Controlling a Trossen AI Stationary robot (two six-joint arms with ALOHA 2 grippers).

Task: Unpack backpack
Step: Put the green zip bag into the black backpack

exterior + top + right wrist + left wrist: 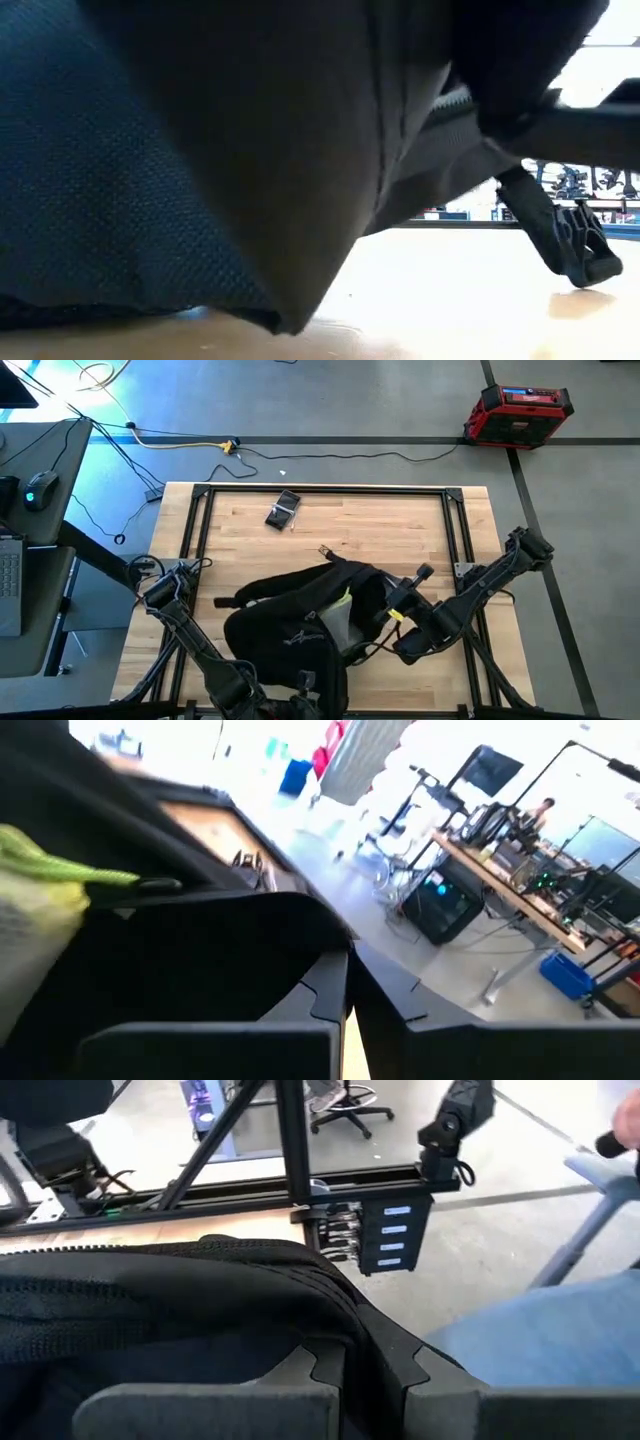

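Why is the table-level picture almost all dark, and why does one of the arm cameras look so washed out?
In the low view the backpack sits right against the lens, filling the frame as a dark, soft-focus mass, with only a strip of table showing. In the right wrist view the bright room behind is overexposed and smeared, while the backpack fabric goes nearly black. The high view is evenly lit.

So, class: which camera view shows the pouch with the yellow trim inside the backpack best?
The high view: the pouch shows in the backpack's open mouth, with the table around it. The right wrist view shows only its yellow edge close up. The low and left wrist views show the backpack's dark fabric, but not the pouch.
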